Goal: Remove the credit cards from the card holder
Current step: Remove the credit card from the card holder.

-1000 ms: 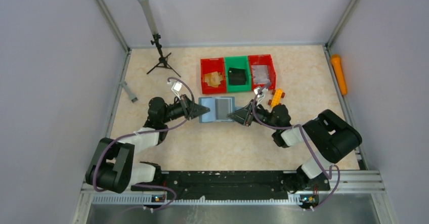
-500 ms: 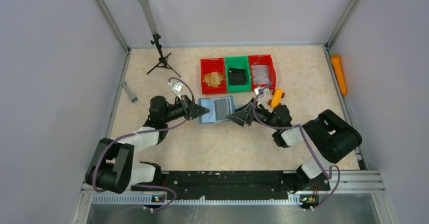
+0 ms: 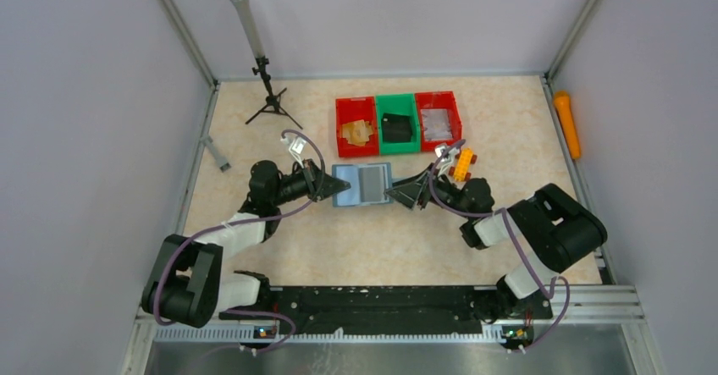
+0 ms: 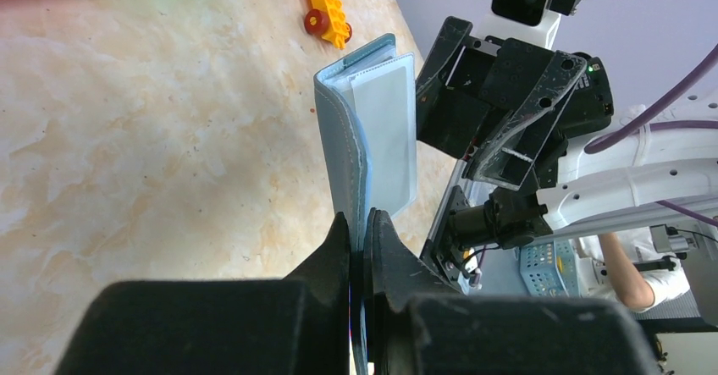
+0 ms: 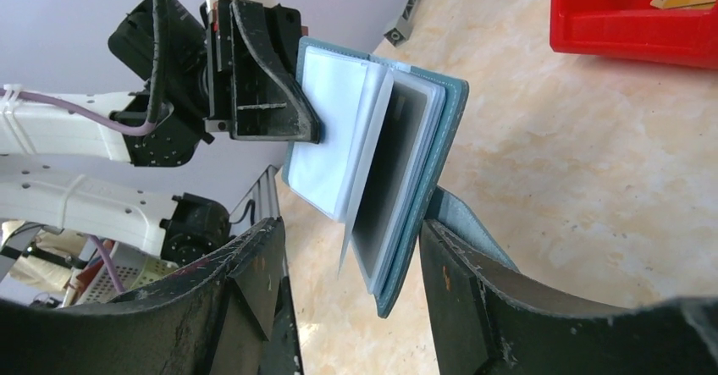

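The slate-teal card holder (image 3: 362,184) is held open above the table between both arms. My left gripper (image 3: 344,188) is shut on its left edge; in the left wrist view the jaws (image 4: 364,227) pinch the cover and the card holder (image 4: 343,129) stands up from them. My right gripper (image 3: 393,194) is open at its right edge. In the right wrist view the card holder (image 5: 447,129) fans its clear sleeves between the spread fingers (image 5: 351,252), touching neither pad. One sleeve holds a dark credit card (image 5: 391,168); a pale sleeve (image 5: 332,134) lies in front of it.
Behind the holder stand a red bin (image 3: 356,127), a green bin (image 3: 396,124) with a black object, and another red bin (image 3: 438,120). A yellow toy (image 3: 461,163) lies near my right wrist. A tripod (image 3: 269,96) stands back left, an orange cylinder (image 3: 566,124) far right.
My right gripper has opened and let go of the holder's right side, backing off slightly to the right. The holder's right half has settled flatter. The left gripper has kept its grip.
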You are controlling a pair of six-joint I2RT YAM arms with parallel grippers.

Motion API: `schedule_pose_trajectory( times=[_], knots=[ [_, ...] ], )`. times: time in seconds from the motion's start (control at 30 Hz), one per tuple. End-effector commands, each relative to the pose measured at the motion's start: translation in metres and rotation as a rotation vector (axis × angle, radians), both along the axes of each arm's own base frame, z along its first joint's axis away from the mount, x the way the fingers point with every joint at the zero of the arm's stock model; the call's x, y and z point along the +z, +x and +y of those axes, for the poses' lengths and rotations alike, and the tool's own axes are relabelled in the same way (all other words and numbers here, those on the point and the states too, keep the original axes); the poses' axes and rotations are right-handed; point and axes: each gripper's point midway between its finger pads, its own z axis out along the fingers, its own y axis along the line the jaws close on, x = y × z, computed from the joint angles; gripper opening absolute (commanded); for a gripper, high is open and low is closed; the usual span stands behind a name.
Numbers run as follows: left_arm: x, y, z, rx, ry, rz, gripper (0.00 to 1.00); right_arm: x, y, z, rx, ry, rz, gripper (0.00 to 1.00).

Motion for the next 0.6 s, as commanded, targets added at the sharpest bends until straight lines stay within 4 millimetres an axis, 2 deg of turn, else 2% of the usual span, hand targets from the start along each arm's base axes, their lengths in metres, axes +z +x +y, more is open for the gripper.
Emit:
schedule_pose_trajectory(
  times=[0.0,0.07,0.3,0.43,0.57],
  knots=[
    [0.025,0.002,-0.003,-0.021,-0.017,-0.109,0.01,0.025,0.002,-0.008,-0.031,0.062,-0.09,0.61],
    [0.026,0.001,-0.003,-0.022,-0.018,-0.112,0.01,0.023,0.003,-0.01,-0.04,0.063,-0.08,0.6],
    [0.03,-0.002,-0.004,-0.031,-0.03,-0.128,0.01,0.018,0.007,-0.008,-0.041,0.047,-0.047,0.35],
    [0.035,-0.005,-0.004,-0.043,-0.049,-0.146,0.01,0.013,0.011,-0.007,-0.048,0.027,-0.032,0.34],
    [0.041,-0.01,-0.004,-0.054,-0.066,-0.168,0.01,-0.003,0.022,-0.007,-0.085,-0.043,0.025,0.34]
  ],
)
